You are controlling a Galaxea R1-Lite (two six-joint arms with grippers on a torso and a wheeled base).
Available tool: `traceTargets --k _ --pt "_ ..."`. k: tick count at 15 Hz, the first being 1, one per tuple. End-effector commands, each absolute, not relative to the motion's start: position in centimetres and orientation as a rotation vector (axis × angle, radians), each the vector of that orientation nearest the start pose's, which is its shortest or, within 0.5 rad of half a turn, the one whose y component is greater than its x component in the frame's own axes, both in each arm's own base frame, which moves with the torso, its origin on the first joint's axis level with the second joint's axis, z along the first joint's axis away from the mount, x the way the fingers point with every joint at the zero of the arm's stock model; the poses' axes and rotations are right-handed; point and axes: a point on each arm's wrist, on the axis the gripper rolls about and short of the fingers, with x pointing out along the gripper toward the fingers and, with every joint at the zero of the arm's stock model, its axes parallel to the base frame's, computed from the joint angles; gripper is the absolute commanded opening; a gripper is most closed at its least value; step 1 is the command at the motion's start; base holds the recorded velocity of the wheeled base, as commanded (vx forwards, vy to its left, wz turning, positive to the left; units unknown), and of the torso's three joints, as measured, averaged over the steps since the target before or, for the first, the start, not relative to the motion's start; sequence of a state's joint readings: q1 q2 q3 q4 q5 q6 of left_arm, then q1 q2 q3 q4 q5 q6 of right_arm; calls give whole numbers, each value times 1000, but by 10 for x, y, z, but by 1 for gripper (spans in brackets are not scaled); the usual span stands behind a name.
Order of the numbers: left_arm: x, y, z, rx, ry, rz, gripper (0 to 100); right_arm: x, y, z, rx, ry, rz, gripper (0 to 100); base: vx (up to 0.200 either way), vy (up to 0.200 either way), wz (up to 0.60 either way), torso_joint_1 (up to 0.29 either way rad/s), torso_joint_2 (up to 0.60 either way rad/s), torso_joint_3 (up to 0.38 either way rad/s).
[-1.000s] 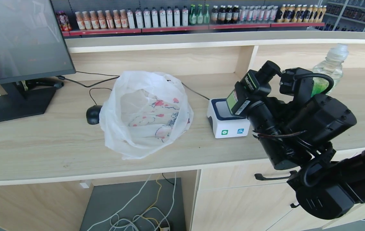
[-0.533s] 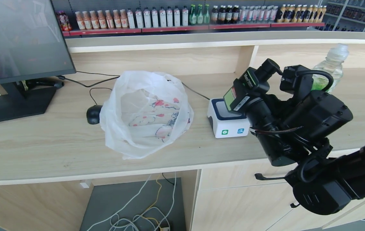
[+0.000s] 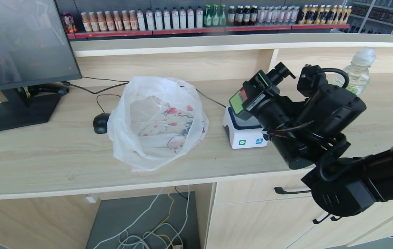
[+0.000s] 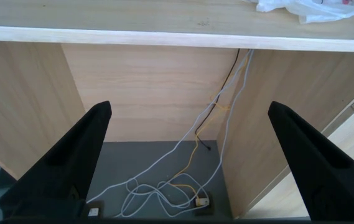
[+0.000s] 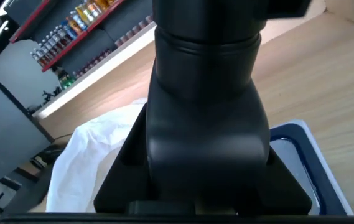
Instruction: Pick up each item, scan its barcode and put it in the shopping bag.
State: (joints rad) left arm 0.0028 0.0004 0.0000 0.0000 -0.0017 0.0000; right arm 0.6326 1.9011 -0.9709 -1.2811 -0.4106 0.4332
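Nearest, left gripper (image 4: 189,107) sits below counter (image 4: 102,15) edge, fingers spread wide; tangled cables (image 4: 170,186) on floor ahead of it. Right gripper (image 3: 262,92) above counter, clamped on dark pump bottle with green-red label and barcode, bottle tilted. Scanner (image 3: 243,133) directly beneath pump bottle; touching or not, cannot tell. Shopping bag (image 3: 155,121) to right gripper's left, just past scanner, mouth open. Clear bottle (image 3: 355,72) beyond right gripper, to its right, upright.
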Motion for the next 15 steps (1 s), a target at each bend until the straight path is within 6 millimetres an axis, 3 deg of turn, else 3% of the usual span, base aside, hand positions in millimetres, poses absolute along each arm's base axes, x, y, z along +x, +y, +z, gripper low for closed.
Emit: traceTargets --k 1,8,15 --pt "-23 0 75 0 0 2 100 291 200 240 710 -210 312 0 0 0 0 0 0 0" --pt "-23 0 75 0 0 2 100 306 180 244 887 3 335 0 0 0 0 0 0 0" --pt "-23 0 75 0 0 2 100 318 186 230 928 77 313 0 0 0 0 0 0 0"
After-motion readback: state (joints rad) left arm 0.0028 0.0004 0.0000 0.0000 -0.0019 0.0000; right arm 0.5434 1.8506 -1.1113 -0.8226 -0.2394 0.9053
